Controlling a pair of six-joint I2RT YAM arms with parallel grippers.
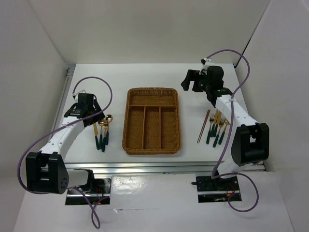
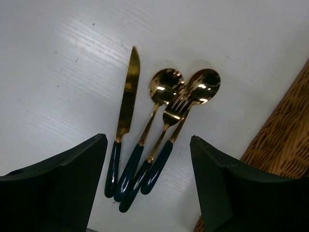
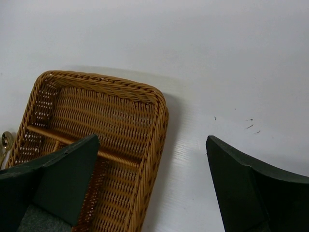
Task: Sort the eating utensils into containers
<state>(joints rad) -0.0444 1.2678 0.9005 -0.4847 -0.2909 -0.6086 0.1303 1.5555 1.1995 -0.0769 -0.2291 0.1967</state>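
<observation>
Rectangular brown woven wicker tray (image 1: 152, 90) centred, green-handled gold cutlery (image 1: 102, 137) at nine and three o'clock, left gripper (image 2: 147, 140), right gripper (image 3: 152, 139) splayed wide, empty.

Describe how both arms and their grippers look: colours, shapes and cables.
Both arms have white links and bulky black joint housings: left arm, right arm. A purple cable loops along each. The left gripper and right gripper have wide, dark, wedge-shaped fingers.
</observation>
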